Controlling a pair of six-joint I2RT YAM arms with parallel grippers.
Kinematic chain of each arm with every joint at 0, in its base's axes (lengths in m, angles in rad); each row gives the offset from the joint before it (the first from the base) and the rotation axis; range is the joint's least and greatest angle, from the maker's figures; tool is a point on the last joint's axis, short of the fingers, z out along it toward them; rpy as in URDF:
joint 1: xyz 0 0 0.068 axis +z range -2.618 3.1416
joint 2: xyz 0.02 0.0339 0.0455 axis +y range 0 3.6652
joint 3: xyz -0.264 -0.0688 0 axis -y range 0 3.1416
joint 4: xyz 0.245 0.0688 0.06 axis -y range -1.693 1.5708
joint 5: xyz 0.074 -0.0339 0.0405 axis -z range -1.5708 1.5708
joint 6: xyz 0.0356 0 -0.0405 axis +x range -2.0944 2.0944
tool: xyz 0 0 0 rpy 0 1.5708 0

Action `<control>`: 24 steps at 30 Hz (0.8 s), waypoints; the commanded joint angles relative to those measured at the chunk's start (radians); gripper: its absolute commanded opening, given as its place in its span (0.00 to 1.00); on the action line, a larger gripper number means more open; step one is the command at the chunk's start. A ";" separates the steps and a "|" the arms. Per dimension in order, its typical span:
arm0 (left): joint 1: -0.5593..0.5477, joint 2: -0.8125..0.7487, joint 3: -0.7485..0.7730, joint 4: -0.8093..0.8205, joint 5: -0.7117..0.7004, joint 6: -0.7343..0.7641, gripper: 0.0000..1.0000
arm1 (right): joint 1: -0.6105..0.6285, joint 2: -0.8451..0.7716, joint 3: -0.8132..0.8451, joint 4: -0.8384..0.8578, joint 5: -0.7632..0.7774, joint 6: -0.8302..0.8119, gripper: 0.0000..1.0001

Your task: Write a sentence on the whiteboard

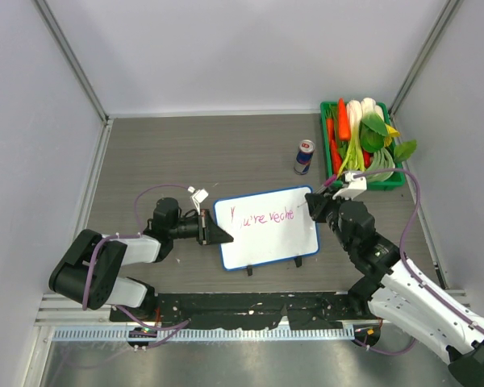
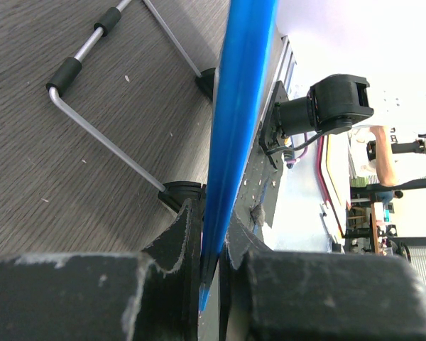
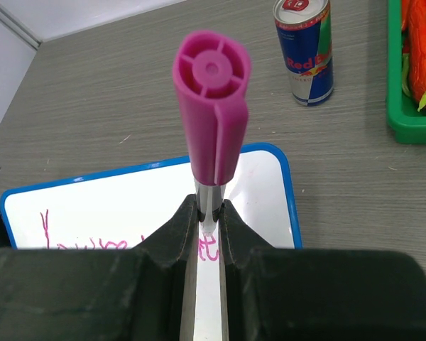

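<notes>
Closest to me, the left claw (image 1: pixel 214 232) is pinched tight on the blue edge of the whiteboard (image 1: pixel 266 246), at its left side. In the left wrist view the two fingers (image 2: pixel 181 234) squeeze the blue rim between them, and a thin metal wire leg (image 2: pixel 92 128) shows under the board. On the other side, the right claw (image 1: pixel 315 201) is closed snug around a marker (image 3: pixel 211 106). The marker's pink end points up, and its other end goes down to the board. The whiteboard lies in the middle of the gray tabletop (image 1: pixel 185 153), between the two claws, turned a bit crooked. Two small black clips (image 1: pixel 248 271) sit on its near edge. The sentence (image 1: pixel 264 216) is one slanted line of pink letters across the top part of the board. It starts like "You're", and the rest looks like "veche". The marker meets the board at the right end of those letters. Farther back stands a blue and silver drink can (image 1: pixel 304 156), apart from the board. To the right of it, in the far right corner, is a green basket (image 1: pixel 323 129) full of vegetables (image 1: pixel 363 129).
</notes>
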State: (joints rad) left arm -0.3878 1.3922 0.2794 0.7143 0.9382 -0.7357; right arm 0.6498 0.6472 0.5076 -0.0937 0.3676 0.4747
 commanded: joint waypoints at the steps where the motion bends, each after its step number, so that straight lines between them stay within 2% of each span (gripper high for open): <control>1: 0.001 0.016 -0.002 -0.085 -0.093 0.012 0.00 | -0.006 -0.008 -0.011 0.055 -0.042 -0.019 0.02; 11: 0.001 0.024 0.001 -0.085 -0.093 0.012 0.00 | -0.007 0.048 -0.012 0.130 -0.055 -0.028 0.02; 24: 0.001 0.022 0.000 -0.087 -0.088 0.012 0.00 | -0.006 0.045 -0.021 0.126 -0.050 -0.013 0.01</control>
State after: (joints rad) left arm -0.3878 1.3926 0.2794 0.7143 0.9386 -0.7357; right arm 0.6460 0.7128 0.4854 -0.0086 0.3115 0.4625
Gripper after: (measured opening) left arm 0.105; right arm 0.171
